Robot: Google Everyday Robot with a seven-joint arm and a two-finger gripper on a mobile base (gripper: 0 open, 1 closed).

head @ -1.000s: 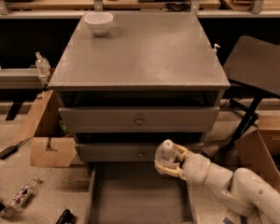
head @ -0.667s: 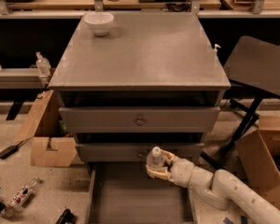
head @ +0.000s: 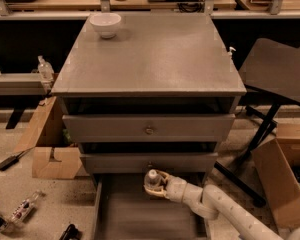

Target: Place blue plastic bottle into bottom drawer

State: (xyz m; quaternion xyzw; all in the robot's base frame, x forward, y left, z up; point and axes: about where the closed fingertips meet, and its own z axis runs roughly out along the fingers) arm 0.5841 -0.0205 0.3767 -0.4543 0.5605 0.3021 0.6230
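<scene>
The blue plastic bottle shows as a clear bottle with a white cap, held upright in my gripper. My gripper is shut on the bottle, over the back part of the bottom drawer. That drawer is pulled out, a wide grey tray with a plain floor. My arm reaches in from the lower right. The bottle's lower part is hidden by the fingers.
The grey cabinet carries a white bowl at its back left. Two upper drawers with brass knobs are closed. A cardboard box stands left, another right. A small red-label bottle lies on the floor. A black table stands right.
My gripper has moved left and down with the bottle, from beside the middle drawer's front to above the open bottom drawer.
</scene>
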